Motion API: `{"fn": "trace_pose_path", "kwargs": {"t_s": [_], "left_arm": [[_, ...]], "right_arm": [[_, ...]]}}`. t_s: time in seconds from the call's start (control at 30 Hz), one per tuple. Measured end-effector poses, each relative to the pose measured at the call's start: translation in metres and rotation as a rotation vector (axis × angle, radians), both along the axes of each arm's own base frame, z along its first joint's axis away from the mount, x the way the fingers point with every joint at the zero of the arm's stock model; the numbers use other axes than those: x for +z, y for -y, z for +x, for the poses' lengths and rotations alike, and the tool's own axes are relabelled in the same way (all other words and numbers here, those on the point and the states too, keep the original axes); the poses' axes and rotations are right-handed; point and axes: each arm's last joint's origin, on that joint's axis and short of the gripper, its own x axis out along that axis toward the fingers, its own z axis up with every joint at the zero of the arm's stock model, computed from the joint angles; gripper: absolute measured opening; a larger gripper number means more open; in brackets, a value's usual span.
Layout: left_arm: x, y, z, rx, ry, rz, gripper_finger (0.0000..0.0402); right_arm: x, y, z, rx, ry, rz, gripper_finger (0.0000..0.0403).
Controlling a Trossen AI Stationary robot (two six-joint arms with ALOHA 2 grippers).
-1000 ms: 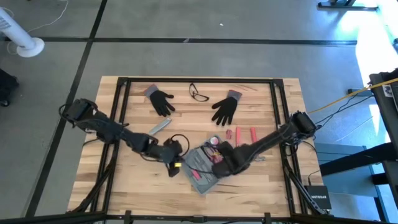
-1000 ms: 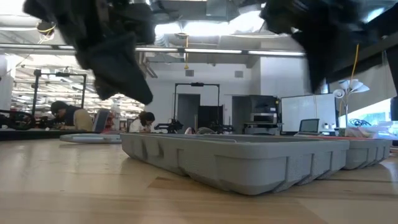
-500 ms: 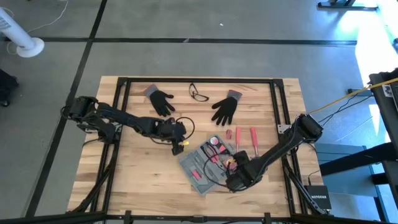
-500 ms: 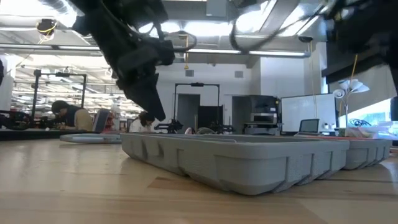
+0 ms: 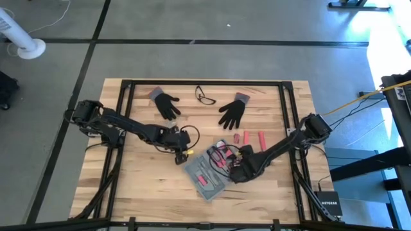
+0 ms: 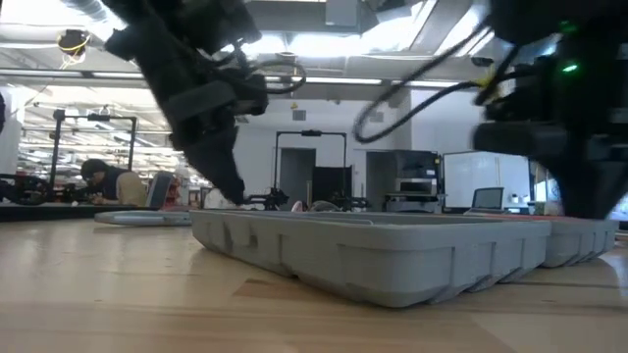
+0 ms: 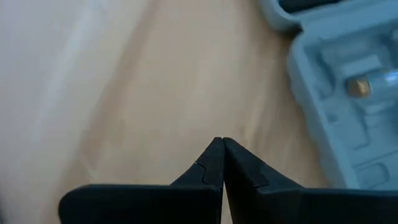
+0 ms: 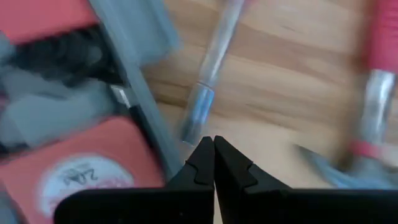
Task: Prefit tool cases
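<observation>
Grippers are shifting: the left gripper (image 5: 178,156), pinched shut and empty, is edging back toward the open tool case (image 5: 207,168) near the tabletop's front edge, while the right gripper (image 5: 235,173), likewise shut and empty, is returning to its right rim, suggesting tools remain unseated.

left claw (image 7: 222,144) closed, empty | over bare table (image 7: 124,93) | tool case (image 7: 348,93) beside

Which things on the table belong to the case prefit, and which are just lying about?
For the job:
- case, open, with red parts in it
- loose red-handled tools beside it
- left gripper, shut, over bare wood next to the case
- right gripper, shut, at the case's edge

Lying about:
- two gloves
- glasses
</observation>
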Motion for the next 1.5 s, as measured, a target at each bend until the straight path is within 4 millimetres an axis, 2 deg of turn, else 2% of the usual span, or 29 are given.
{"fn": "trace_pose_path", "kwargs": {"t_s": [0.17,0.3,0.4,0.67,0.83,0.97,1.17,1.27,1.33,1.5], "left_arm": [[-0.021,0.016,-0.022,0.079,-0.061,-0.071,0.0000],[-0.029,0.032,-0.034,0.147,-0.056,-0.110,0.0000],[-0.030,0.046,-0.039,0.177,-0.038,-0.142,0.0000],[-0.029,0.091,-0.055,0.216,-0.010,-0.294,0.0000],[-0.029,0.111,-0.067,0.265,-0.003,-0.347,0.0000],[-0.029,0.118,-0.073,0.312,0.015,-0.362,0.0000],[-0.024,0.114,-0.074,0.263,0.019,-0.324,0.0000],[-0.022,0.108,-0.071,0.266,0.030,-0.299,0.0000],[-0.022,0.105,-0.069,0.260,0.035,-0.279,0.0000],[-0.023,0.100,-0.065,0.222,0.036,-0.238,0.0000]], "right_arm": [[-0.003,0.005,0.017,-0.009,0.148,0.028,0.0000],[-0.002,0.001,0.025,0.026,0.237,0.048,0.0000],[-0.001,-0.002,0.031,0.060,0.295,0.067,0.0000],[0.000,-0.003,0.034,0.072,0.317,0.066,0.0000],[0.002,0.005,0.043,0.060,0.389,0.040,0.0000],[0.006,0.018,0.055,0.111,0.447,0.023,0.0000],[0.030,0.028,0.041,0.145,0.400,-0.017,0.0000],[0.044,0.016,0.033,0.217,0.426,0.047,0.0000],[0.047,0.001,0.029,0.257,0.448,0.109,0.0000],[0.029,-0.041,0.021,0.236,0.462,0.216,0.0000]]}}
